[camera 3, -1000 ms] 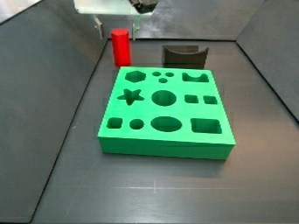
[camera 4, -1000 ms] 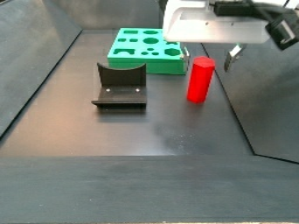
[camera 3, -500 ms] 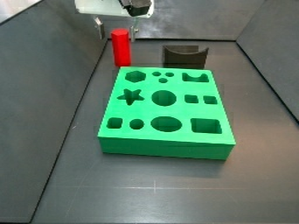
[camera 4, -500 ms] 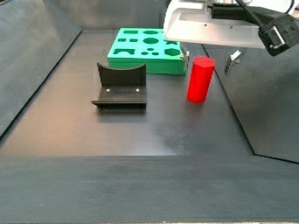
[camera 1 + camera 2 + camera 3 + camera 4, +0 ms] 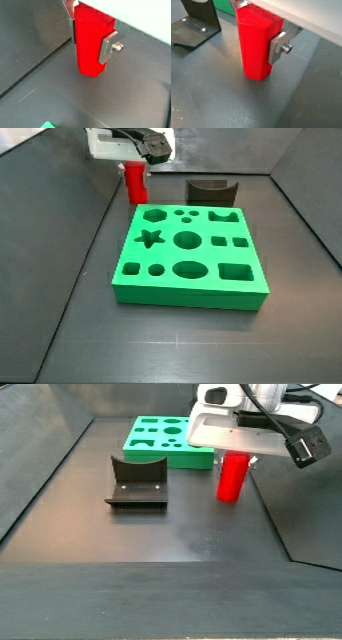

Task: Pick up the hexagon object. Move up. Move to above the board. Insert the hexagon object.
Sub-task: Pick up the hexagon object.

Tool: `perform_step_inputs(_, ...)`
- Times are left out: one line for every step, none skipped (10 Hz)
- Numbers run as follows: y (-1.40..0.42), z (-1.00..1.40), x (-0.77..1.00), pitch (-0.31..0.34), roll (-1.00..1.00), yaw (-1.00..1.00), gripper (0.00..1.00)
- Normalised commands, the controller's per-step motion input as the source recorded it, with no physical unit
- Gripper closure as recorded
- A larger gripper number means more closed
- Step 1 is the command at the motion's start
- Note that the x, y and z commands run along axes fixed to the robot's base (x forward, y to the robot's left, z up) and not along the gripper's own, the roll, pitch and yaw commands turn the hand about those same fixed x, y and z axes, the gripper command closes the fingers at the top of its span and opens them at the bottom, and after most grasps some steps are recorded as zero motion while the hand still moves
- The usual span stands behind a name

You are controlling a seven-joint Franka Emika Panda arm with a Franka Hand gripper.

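The hexagon object (image 5: pixel 135 186) is a tall red peg standing upright on the dark floor, behind the board's far left corner; it also shows in the other side view (image 5: pixel 233 481). The gripper (image 5: pixel 135 168) has come down over its upper part. In both wrist views the peg (image 5: pixel 90 45) (image 5: pixel 254 45) stands between the two silver fingers, which sit close on either side; the gripper (image 5: pixel 89 50) (image 5: pixel 256 40) has closed on it, and the peg's foot rests on the floor. The board (image 5: pixel 187 296) is a green slab with many shaped holes, also in the other side view (image 5: pixel 187 456).
The fixture (image 5: pixel 211 190), a dark L-shaped bracket, stands behind the board and beside the peg; it also shows in a side view (image 5: pixel 136 481) and a wrist view (image 5: pixel 194 27). Grey sloping walls close in the floor on the sides.
The gripper has moved down from above the red peg, so its fingers now flank the peg's upper part. The peg and the board have not moved.
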Motion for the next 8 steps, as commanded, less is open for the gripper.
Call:
perform_step_inputs(0.0,0.0,0.0,0.0,0.0,0.0,1.0)
perform_step_inputs(0.0,0.0,0.0,0.0,0.0,0.0,1.0)
perform_step_inputs(0.0,0.0,0.0,0.0,0.0,0.0,1.0)
perform_step_inputs(0.0,0.0,0.0,0.0,0.0,0.0,1.0)
perform_step_inputs(0.0,0.0,0.0,0.0,0.0,0.0,1.0)
perform_step_inputs(0.0,0.0,0.0,0.0,0.0,0.0,1.0)
perform_step_inputs(0.0,0.0,0.0,0.0,0.0,0.0,1.0)
perform_step_inputs(0.0,0.0,0.0,0.0,0.0,0.0,1.0)
